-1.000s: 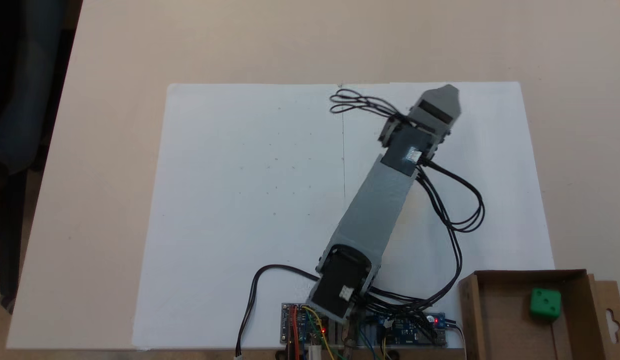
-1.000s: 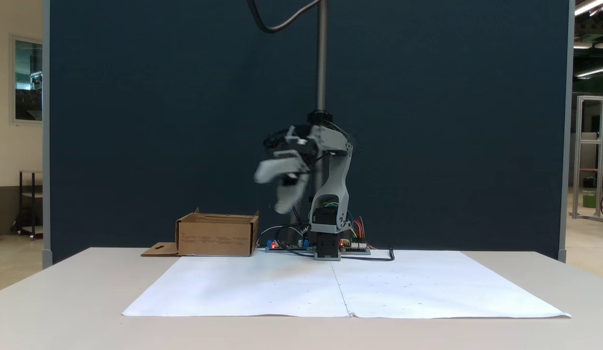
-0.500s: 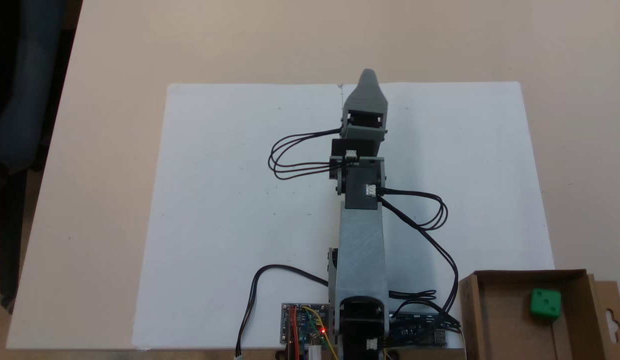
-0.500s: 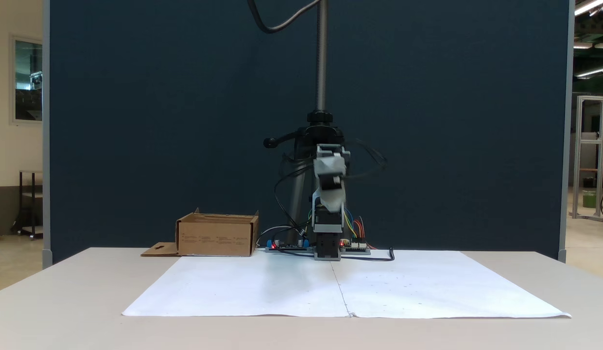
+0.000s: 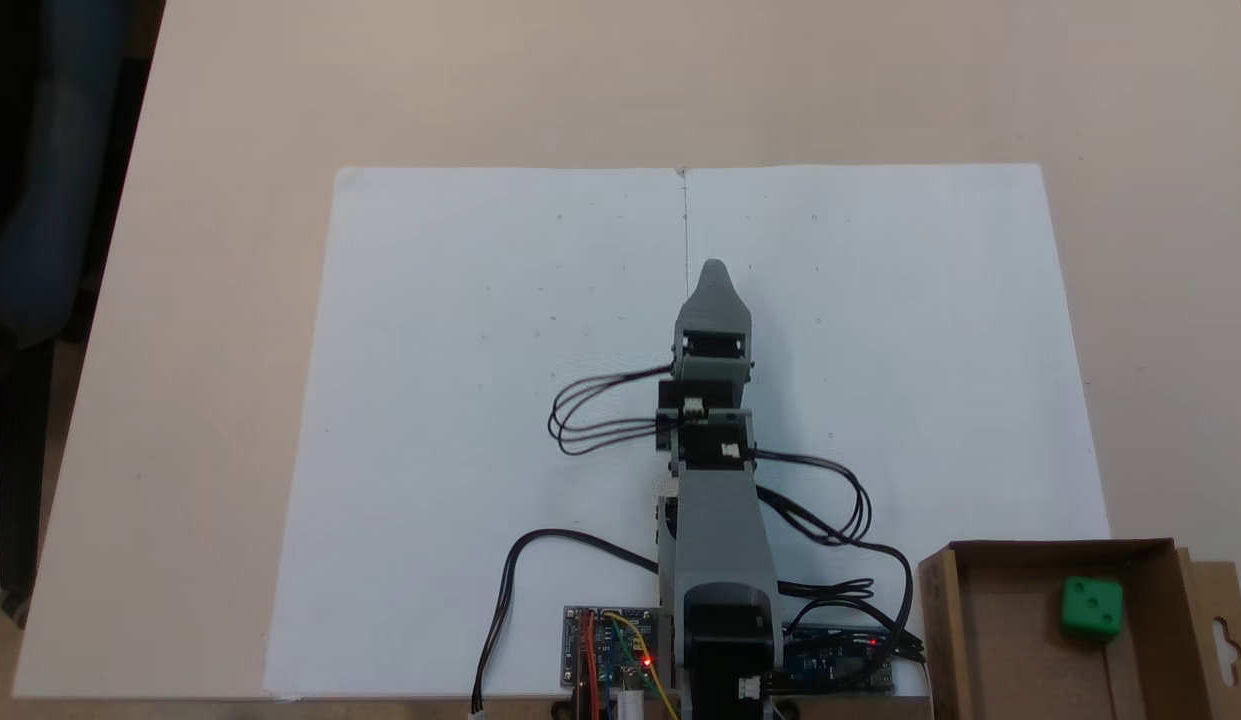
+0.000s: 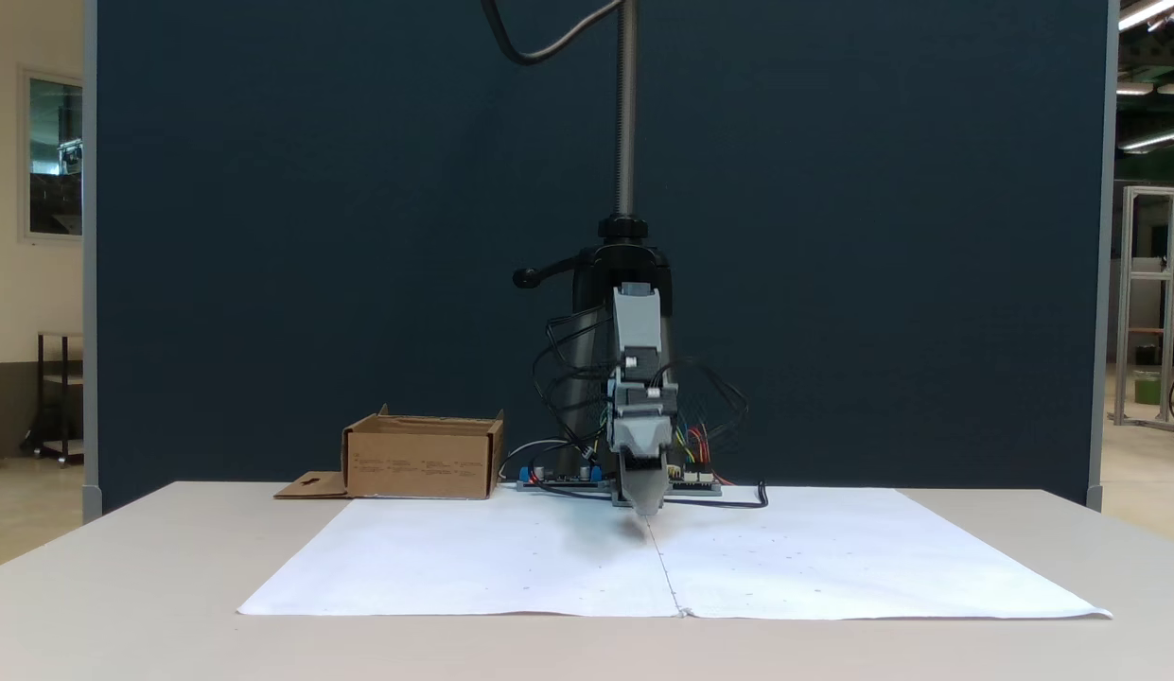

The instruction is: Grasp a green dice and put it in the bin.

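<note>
The green dice (image 5: pixel 1091 606) lies inside the bin (image 5: pixel 942 630), a shallow brown cardboard box at the lower right of a fixed view. From the front the bin (image 6: pixel 421 461) stands left of the arm's base, and its wall hides the dice. My gripper (image 5: pixel 713 270) points along the paper's centre seam, far from the bin. In the front-facing fixed view the gripper (image 6: pixel 646 509) hangs low, its tip just above the paper. A single tapered tip shows in both fixed views, and nothing is seen held.
A large white paper sheet (image 5: pixel 460 400) covers the middle of the beige table (image 5: pixel 230 120). Circuit boards (image 5: pixel 608 660) and black cables (image 5: pixel 840 510) sit at the arm's base. A flap with a hang-hole (image 5: pixel 1225 630) sticks out from the bin. A camera pole (image 6: pixel 626 104) rises behind the arm.
The arm swung from the right side of the paper to the centre seam, then drew back toward its base and lowered the gripper close to the paper. The dice stayed in the bin.
</note>
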{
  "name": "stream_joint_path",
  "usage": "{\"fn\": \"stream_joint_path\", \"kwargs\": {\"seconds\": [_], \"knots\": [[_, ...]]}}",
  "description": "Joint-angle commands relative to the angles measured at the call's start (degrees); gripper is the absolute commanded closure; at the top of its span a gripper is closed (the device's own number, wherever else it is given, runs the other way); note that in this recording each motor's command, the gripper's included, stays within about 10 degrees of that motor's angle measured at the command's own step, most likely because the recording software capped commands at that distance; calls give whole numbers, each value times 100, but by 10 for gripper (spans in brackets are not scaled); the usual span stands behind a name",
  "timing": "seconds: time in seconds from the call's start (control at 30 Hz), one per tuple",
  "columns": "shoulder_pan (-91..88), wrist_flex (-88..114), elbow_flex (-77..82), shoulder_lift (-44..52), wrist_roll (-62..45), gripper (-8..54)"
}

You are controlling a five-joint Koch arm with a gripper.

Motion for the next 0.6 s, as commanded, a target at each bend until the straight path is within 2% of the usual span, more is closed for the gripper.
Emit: {"fn": "stream_joint_path", "kwargs": {"seconds": [0.0,0.17,0.57], "knots": [[-44,-965,158,677,-396,25],[-9,-1817,1028,677,-396,25],[62,-3118,1046,677,-387,22]]}}
